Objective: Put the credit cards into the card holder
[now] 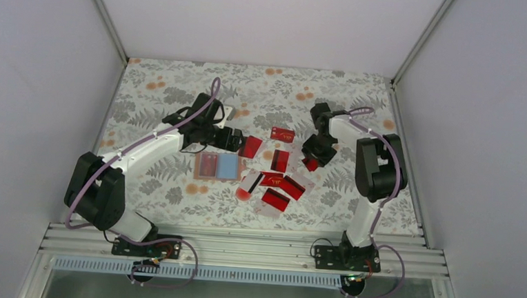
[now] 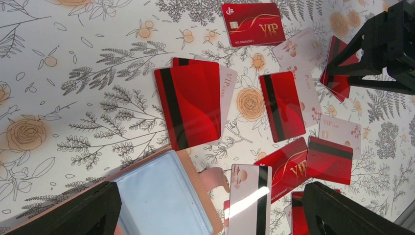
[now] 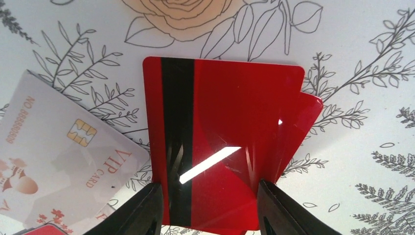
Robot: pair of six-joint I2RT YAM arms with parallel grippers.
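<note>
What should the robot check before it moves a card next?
1. Card holder lies open with its blue inside up: ok.
2. Left fingers are wide apart with nothing between them: ok.
3. Right fingers are lined up over the red card: ok.
4. Only one card is there: not ok, a second red card pokes out from under it.
5. The card is really gripped: cannot tell.
6. All cards are put away: not ok, many loose cards lie on the table.
</note>
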